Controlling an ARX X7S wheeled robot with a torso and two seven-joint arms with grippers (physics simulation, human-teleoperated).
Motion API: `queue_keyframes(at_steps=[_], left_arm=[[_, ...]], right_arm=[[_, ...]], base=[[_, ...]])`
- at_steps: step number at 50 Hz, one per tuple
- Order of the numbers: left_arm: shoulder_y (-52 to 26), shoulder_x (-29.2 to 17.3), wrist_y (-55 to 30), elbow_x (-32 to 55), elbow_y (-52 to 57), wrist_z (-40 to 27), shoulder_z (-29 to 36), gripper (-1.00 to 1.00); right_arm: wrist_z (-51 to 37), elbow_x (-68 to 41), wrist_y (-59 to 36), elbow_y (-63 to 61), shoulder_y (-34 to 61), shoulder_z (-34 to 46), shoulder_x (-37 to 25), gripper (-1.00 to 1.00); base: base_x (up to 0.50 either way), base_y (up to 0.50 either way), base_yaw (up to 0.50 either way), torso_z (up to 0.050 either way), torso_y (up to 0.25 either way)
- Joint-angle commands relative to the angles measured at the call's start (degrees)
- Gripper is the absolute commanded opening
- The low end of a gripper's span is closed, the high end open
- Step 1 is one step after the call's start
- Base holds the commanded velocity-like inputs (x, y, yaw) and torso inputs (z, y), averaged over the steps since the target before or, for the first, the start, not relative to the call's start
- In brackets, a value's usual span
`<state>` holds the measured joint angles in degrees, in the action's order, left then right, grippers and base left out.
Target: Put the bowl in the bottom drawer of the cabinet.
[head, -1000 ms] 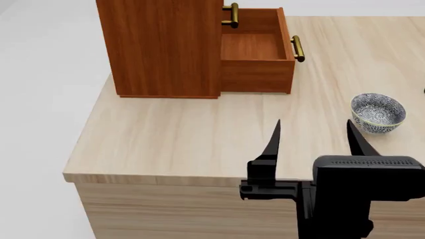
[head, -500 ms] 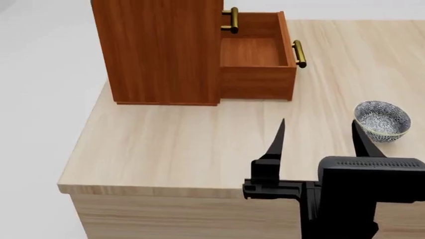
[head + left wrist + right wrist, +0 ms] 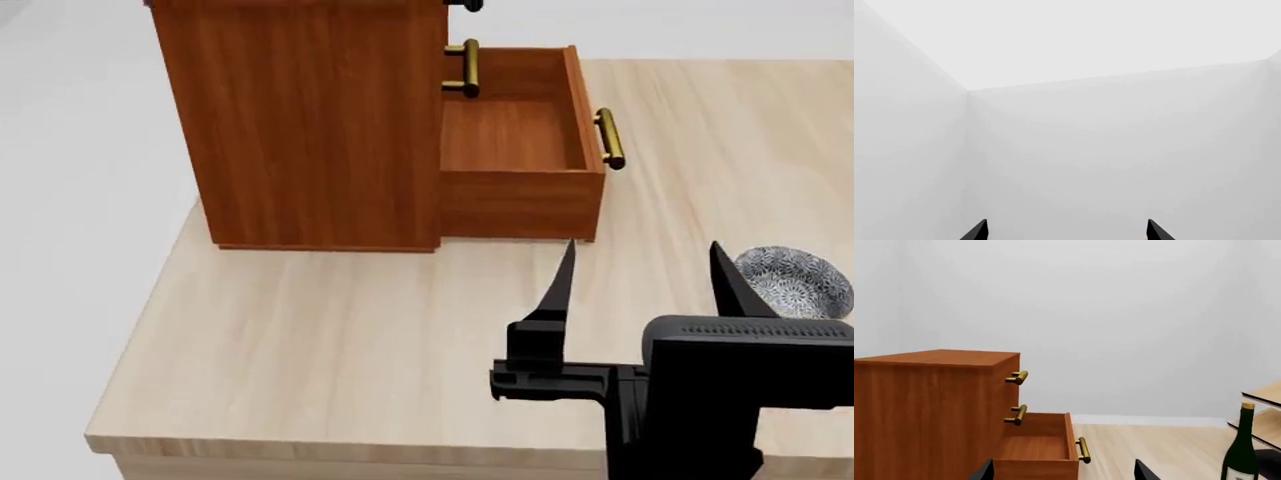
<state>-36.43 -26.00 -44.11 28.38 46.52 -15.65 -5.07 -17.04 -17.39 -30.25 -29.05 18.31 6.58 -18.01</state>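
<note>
The blue-and-white bowl (image 3: pixel 798 280) stands on the table at the right, just right of my right gripper's (image 3: pixel 643 250) far fingertip and partly behind its black body. That gripper is open and empty, pointing toward the cabinet (image 3: pixel 320 130). The bottom drawer (image 3: pixel 521 205) is pulled out to the right, open and empty, with its brass handle (image 3: pixel 610 138) on the front. In the right wrist view the cabinet (image 3: pixel 927 405) and the open drawer (image 3: pixel 1037 447) lie ahead of the right gripper (image 3: pixel 1063 467). My left gripper (image 3: pixel 1067 225) is open and faces only white walls.
The pale wooden table (image 3: pixel 334 340) ends at a front edge and a left edge near the cabinet. Two upper drawer handles (image 3: pixel 1017 415) are shut against the cabinet front. A dark wine bottle (image 3: pixel 1241 452) and a pale rack (image 3: pixel 1261 400) stand to the right.
The head view has shifted: cabinet, drawer and bowl sit lower in the picture, and the bowl has slid right, partly behind my right gripper. The gripper's opening is unchanged.
</note>
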Motion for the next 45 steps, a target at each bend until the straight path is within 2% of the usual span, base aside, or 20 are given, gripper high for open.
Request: queue_keyframes(at_steps=[1,45], left_arm=[[-0.1,-0.1,0.2,0.1,-0.2,-0.2,0.3,1.00],[-0.6,-0.2,0.8,0.6,-0.5,-0.9,1.5,1.00]], right_arm=[[-0.1,-0.3,0.4,0.0,-0.2,-0.1,-0.2,1.00],[-0.8,-1.3,1.2,-0.1,-0.9,-0.4,-1.0,1.00]], base=[[0.27,0.00,0.00,0.000,0.000],[0.29,0.00,0.00,0.000,0.000]])
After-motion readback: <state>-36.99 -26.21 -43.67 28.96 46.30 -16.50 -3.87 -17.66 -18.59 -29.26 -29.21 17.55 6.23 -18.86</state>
